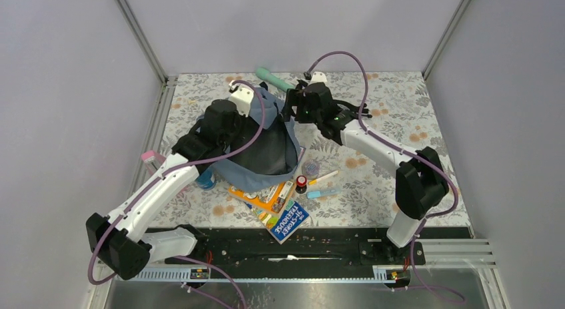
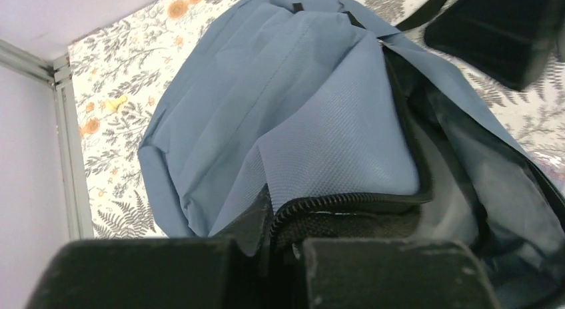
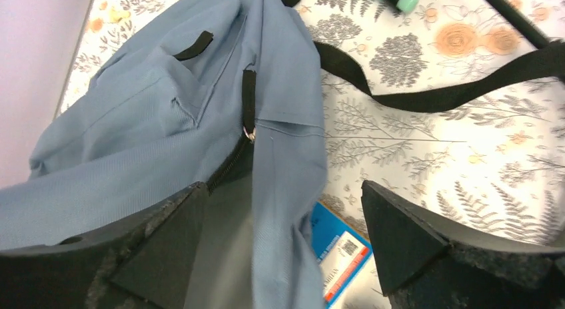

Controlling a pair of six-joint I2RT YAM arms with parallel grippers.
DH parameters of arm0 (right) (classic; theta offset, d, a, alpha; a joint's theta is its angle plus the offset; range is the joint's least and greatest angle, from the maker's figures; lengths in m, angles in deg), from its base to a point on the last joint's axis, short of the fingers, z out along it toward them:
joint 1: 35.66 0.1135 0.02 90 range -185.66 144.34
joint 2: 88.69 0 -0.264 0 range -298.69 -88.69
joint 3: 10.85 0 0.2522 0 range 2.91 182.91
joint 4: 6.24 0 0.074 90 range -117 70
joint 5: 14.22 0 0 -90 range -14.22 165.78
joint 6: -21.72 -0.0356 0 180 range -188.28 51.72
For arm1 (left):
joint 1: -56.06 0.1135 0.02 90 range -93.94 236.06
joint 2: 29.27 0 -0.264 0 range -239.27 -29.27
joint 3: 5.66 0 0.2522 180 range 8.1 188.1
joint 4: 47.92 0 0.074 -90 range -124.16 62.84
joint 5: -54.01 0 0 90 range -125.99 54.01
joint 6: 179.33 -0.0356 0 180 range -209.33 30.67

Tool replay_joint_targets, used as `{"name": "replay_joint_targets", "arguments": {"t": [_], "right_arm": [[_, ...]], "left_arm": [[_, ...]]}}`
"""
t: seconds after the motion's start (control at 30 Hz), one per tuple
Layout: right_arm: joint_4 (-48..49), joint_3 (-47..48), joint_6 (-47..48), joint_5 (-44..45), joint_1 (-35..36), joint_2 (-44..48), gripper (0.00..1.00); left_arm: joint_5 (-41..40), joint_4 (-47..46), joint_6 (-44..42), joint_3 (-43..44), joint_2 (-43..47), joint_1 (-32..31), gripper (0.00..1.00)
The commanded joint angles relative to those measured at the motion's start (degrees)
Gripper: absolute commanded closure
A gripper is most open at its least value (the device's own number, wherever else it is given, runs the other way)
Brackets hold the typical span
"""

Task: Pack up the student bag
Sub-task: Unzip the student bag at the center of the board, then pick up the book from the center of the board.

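The student bag (image 1: pixel 233 168) lies slumped left of centre on the floral table (image 1: pixel 400 102), its mouth unzipped and gaping towards the near edge, with the dark lining showing. One black strap (image 3: pixel 426 96) trails loose across the table to the right of it.

The left gripper (image 2: pixel 266 250) is closed tight on the bag's zipped rim, with a fold of blue fabric and the zip teeth pinched between its fingers. The right gripper (image 3: pixel 283 189) hangs over the far right side of the opening with its jaws spread wide. The bag's edge passes between them, but neither finger presses on it.

Just in front of the bag, partly under its near edge, lie an orange booklet (image 1: pixel 261 197) and a blue paperback (image 1: pixel 290 221). A red-capped tube (image 1: pixel 301 182) and two pens (image 1: pixel 324 178) lie just right of them. A mint-green cylinder (image 1: pixel 273 78) sits beyond the bag near the back of the table. A pink object (image 1: pixel 153 157) rests at the table's left edge, beside the left arm.
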Motion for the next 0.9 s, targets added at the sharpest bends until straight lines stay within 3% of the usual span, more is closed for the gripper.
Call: {"name": "replay_joint_targets", "arguments": {"t": [0.0, 0.2, 0.33, 0.47, 0.67, 0.87], "right_arm": [[-3.4, -1.3, 7.9, -1.8, -0.7, 8.5, 0.06], [-10.0, -14.2, 3.1, -8.2, -0.7, 23.1, 0.04], [-5.4, -28.2, -5.3, -18.6, -0.4, 31.3, 0.06], [0.4, -40.5, -11.9, -22.9, 1.8, 38.8, 0.07], [7.9, -48.8, -19.6, -16.4, 11.2, 44.7, 0.13], [24.4, -60.0, -31.4, -5.2, 17.4, 44.1, 0.24]], "left_arm": [[0.1, -4.1, 2.9, 1.9, -1.4, 3.7, 1.00], [2.0, -2.4, 4.1, 3.0, -2.7, 5.4, 1.00], [1.8, -1.9, 4.1, 3.2, -3.3, 5.6, 1.00], [1.4, -1.7, 4.1, 3.3, -3.7, 5.7, 1.00], [1.5, -1.4, 4.0, 3.3, -4.2, 5.7, 1.00], [1.9, -1.3, 4.0, 3.3, -4.7, 5.7, 1.00]]}}
